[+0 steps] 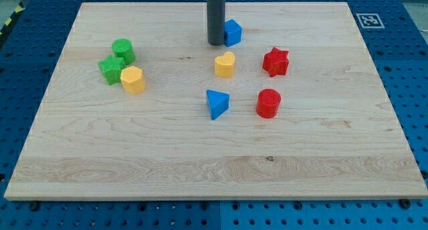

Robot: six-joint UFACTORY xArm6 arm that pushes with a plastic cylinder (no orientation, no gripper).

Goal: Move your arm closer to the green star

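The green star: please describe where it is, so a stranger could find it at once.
On the wooden board, look at the three-block cluster near the view's left edge. The green star is its leftmost block, touching the green cylinder and the yellow block. Only it has points.

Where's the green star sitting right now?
The green star is at the view's left on the board, touching the green cylinder above it and the yellow block to its right, well left of my tip.

Pale wooden board (200, 156), blue perforated table (414, 69) (evenly lit)
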